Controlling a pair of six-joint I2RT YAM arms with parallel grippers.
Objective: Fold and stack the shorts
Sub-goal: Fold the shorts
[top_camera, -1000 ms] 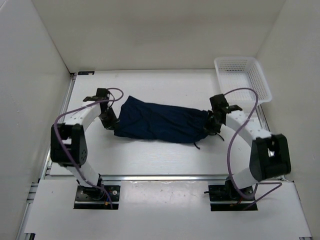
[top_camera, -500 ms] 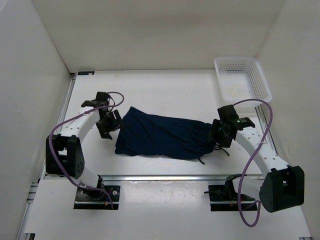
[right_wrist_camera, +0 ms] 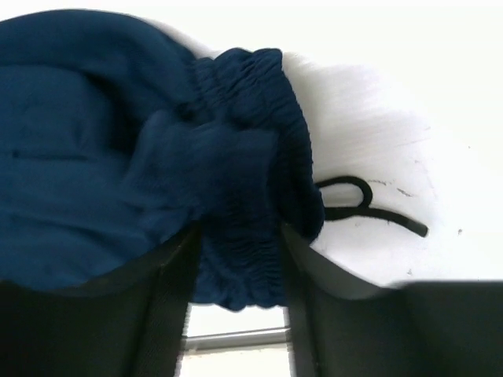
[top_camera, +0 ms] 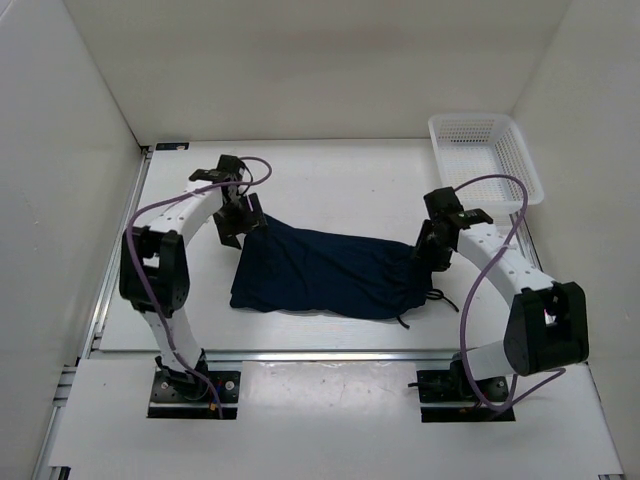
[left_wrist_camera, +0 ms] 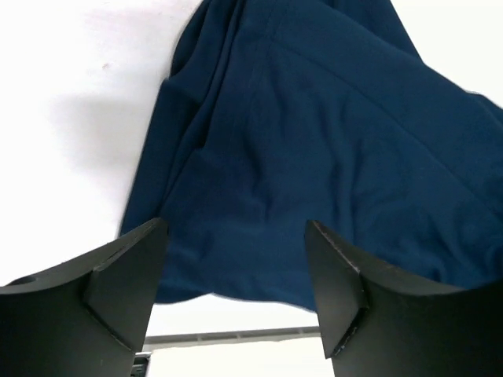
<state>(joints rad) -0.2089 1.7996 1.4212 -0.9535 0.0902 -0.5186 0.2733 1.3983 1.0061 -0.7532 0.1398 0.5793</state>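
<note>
both grippers shifted along the shorts

since half a second ago the left gripper (top_camera: 243, 218) has swung from the left edge of the shorts (top_camera: 320, 268) toward the far left corner, and the right gripper (top_camera: 425, 252) has drawn back slightly at the other end; the shorts lie as one long, softly wrinkled navy band across the middle of the smooth white table (top_camera: 330, 180), hems to the left, gathered waistband (right_wrist_camera: 267, 102) to the right; the left jaws stand wide open above the matte cloth, holding nothing; the right jaws stand partly apart with the ribbed, bunched waistband filling the gap, and i cannot tell whether they pinch it; a thin dark drawstring (right_wrist_camera: 409, 228) loops out on the table beside them; a white lattice plastic basket (top_camera: 525, 165) sits at the far right corner.
</note>
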